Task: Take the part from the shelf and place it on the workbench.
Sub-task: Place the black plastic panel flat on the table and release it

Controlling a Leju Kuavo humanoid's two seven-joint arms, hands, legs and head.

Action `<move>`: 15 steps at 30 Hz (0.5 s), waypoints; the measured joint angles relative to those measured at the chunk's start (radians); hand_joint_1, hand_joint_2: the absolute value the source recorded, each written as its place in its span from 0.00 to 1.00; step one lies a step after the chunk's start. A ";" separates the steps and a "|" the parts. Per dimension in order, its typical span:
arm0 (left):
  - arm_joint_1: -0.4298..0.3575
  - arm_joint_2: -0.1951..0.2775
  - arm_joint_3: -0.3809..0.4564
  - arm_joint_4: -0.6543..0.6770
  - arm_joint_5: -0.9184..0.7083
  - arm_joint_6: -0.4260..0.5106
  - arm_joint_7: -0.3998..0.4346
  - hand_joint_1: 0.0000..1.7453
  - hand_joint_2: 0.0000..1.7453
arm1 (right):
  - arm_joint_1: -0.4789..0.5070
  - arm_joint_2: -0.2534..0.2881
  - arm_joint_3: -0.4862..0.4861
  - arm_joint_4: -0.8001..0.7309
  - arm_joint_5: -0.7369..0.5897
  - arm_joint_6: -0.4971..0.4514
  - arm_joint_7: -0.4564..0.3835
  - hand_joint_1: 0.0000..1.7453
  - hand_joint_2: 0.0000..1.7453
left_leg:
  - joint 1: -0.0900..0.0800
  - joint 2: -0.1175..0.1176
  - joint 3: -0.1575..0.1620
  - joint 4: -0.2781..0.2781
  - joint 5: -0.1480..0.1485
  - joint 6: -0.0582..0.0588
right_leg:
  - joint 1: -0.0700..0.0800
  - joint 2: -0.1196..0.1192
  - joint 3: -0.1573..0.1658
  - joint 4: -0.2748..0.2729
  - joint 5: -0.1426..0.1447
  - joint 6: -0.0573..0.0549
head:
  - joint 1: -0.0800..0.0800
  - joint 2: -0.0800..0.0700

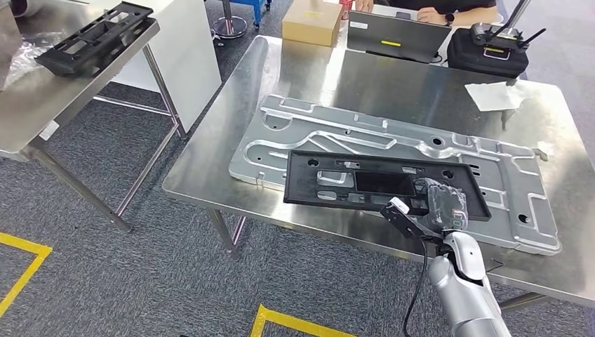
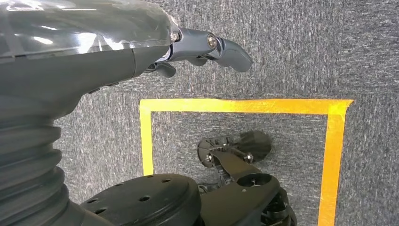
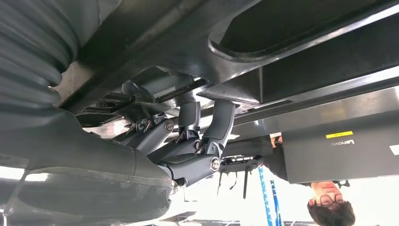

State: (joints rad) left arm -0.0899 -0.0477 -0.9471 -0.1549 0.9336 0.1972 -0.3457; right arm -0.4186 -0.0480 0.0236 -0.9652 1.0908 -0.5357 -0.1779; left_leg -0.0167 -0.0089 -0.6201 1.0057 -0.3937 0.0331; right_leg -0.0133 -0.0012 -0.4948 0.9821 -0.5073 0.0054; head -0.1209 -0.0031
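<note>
The part [image 1: 382,185], a long, flat, matte black plastic frame with rectangular cut-outs and small round holes, was held up above a large embossed aluminium plate [image 1: 393,140] whose raised ribs and channels caught the light, and that plate rested on the brushed stainless-steel tabletop [image 1: 309,77]. The right hand [image 1: 440,205], grey and wrapped in clear crinkled film, sat at the near right end of the part; in the right wrist view its dark fingers [image 3: 221,125] were hooked down into the part [image 3: 301,42] from above, gripping it. How much of that end was actually above the plate was hidden by the hand itself. The left hand [image 2: 207,49] hung over speckled grey carpet [image 2: 291,56] marked with a square of yellow tape [image 2: 244,106], its fingers loosely extended and holding nothing. At the far edge of the tabletop stood a closed cardboard box [image 1: 312,21], contents unseen, a grey laptop [image 1: 396,36], a black zipped case [image 1: 487,53] carrying a controller with antennas, and a crumpled white sheet [image 1: 495,95]. To the left, a second steel table [image 1: 42,98] carried another black frame [image 1: 95,38], partly cut off. A person [image 1: 435,7] sat behind the laptop, mostly out of frame.
</note>
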 joint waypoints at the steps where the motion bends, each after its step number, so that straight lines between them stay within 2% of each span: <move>1: 0.000 0.000 -0.001 0.000 0.001 0.000 0.000 0.00 1.00 | 0.000 0.000 0.001 0.000 0.006 -0.001 0.003 1.00 1.00 | 0.000 0.000 0.000 0.000 0.000 0.000 | 0.000 0.000 0.000 0.000 0.000 0.004 | 0.000 0.000; 3: 0.000 0.000 -0.002 0.000 0.003 0.000 0.002 0.00 1.00 | 0.000 0.000 0.002 -0.002 0.020 -0.002 0.009 1.00 1.00 | 0.000 0.000 0.000 0.000 0.000 0.000 | 0.000 0.000 0.000 0.000 0.001 0.008 | 0.000 0.000; 15: 0.001 -0.001 -0.003 0.000 0.020 0.004 -0.004 0.00 1.00 | -0.009 -0.004 0.007 -0.077 0.028 0.025 0.019 1.00 1.00 | 0.002 0.001 0.000 -0.001 0.002 -0.003 | 0.002 0.000 -0.002 0.001 0.001 0.009 | 0.000 0.000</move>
State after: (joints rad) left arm -0.0890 -0.0484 -0.9503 -0.1549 0.9537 0.2014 -0.3492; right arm -0.4278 -0.0519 0.0305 -1.0426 1.1192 -0.5103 -0.1592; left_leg -0.0143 -0.0083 -0.6197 1.0046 -0.3912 0.0298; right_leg -0.0113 -0.0013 -0.4966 0.9833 -0.5061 0.0148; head -0.1209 -0.0031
